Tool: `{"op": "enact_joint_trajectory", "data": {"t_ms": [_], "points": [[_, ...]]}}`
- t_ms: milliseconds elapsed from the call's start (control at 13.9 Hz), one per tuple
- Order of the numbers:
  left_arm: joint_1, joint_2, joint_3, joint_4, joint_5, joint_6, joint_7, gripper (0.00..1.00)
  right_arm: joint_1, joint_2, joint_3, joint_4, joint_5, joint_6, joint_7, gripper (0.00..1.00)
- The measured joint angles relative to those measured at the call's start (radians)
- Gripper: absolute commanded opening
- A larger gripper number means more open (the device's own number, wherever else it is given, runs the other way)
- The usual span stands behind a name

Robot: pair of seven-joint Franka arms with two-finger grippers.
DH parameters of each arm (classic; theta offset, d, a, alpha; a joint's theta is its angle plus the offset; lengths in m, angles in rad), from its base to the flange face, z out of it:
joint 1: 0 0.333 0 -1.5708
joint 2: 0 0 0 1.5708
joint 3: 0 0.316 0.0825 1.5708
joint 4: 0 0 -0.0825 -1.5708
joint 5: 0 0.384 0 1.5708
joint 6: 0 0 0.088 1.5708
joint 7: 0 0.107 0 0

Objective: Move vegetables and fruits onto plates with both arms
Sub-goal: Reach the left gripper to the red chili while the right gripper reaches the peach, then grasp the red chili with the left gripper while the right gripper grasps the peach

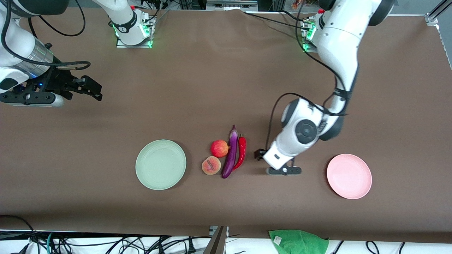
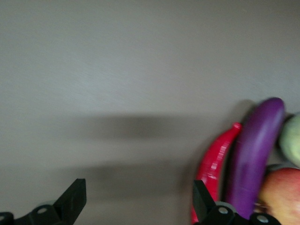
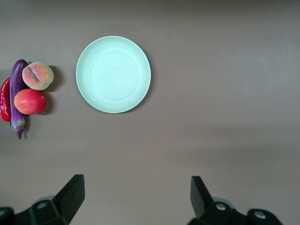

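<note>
The purple eggplant, red chili, red pomegranate and peach lie close together mid-table, between the empty mint green plate and the empty pink plate. My left gripper is low over the table beside the chili, open and empty. In the left wrist view one fingertip is next to the chili, with the eggplant and pomegranate past it. My right gripper is open and empty, high over the right arm's end of the table. The right wrist view shows the green plate and the produce.
A green cloth lies off the table's edge nearest the front camera. Cables run along that edge. The brown table is bare between the arm bases and the produce.
</note>
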Motion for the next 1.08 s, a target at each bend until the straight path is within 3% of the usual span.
{"op": "enact_joint_trajectory", "data": {"t_ms": [288, 432, 648, 792, 1080], "points": [[-0.058, 0.021, 0.007, 0.000, 0.004, 0.065, -0.027, 1.00, 0.023, 0.033, 0.009, -0.012, -0.044, -0.008, -0.002, 1.00], [-0.069, 0.035, 0.009, 0.000, 0.039, 0.074, -0.037, 1.00, 0.072, 0.100, 0.013, -0.020, -0.124, -0.007, -0.001, 1.00], [-0.078, 0.053, 0.010, 0.000, 0.079, 0.091, -0.047, 1.00, 0.129, 0.184, 0.014, -0.019, -0.143, 0.005, 0.004, 1.00], [-0.083, 0.068, 0.011, 0.000, 0.085, 0.123, -0.048, 1.00, 0.139, 0.193, 0.014, -0.015, -0.106, 0.027, 0.009, 1.00], [-0.085, 0.101, 0.014, -0.001, 0.087, 0.156, -0.049, 1.00, 0.135, 0.247, 0.010, -0.015, 0.099, 0.192, 0.018, 1.00]]}}
